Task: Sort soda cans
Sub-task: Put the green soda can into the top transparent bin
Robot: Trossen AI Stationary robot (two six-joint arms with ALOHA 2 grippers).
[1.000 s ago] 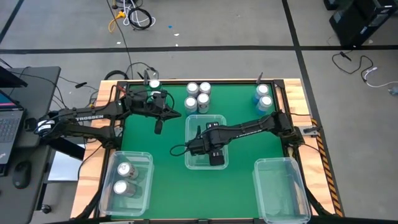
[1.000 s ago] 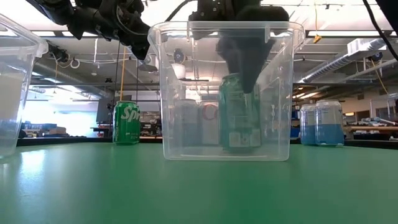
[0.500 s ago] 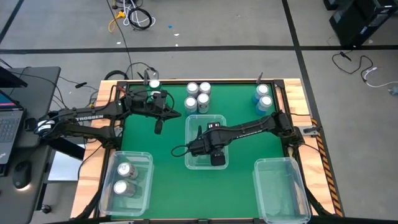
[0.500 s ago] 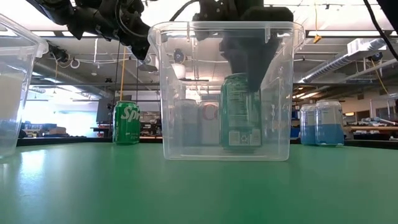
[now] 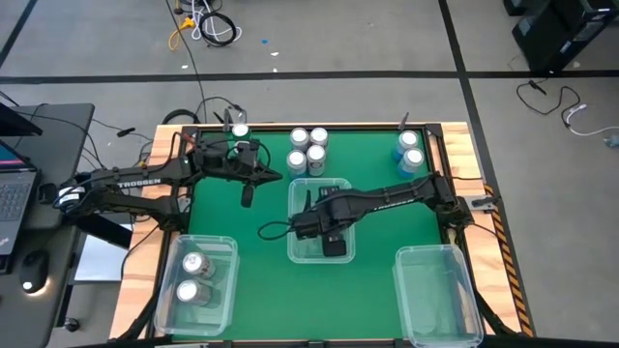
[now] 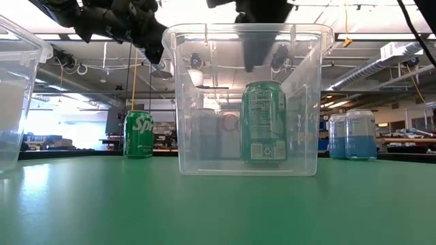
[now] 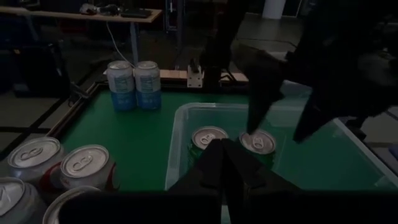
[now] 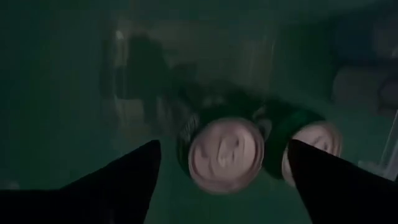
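A green soda can [image 6: 264, 131] stands upright on the floor of the clear middle bin [image 6: 194, 82]. In the right wrist view a second green can [image 8: 311, 146] stands beside the first green can [image 8: 227, 152]. My right gripper [image 6: 263, 58] hangs open just above the can, pointing down, touching nothing. My left gripper [image 5: 247, 193] waits shut and holds nothing, over the table's far left. One green can [image 6: 139, 134] stands at the far left edge, silver cans [image 5: 308, 150] at the far middle, and blue cans [image 5: 410, 153] at the far right.
A clear bin [image 5: 227, 242] at the near left holds two silver cans standing upright. Another clear bin [image 5: 435, 295] at the near right has nothing in it. Bare green table lies between the bins. Wooden rails [image 5: 462, 145] frame the table.
My right gripper has risen straight up from the green can in the middle bin. Its fingers, which stood down around the can's top, now hang above it. The can stays upright on the bin's floor.
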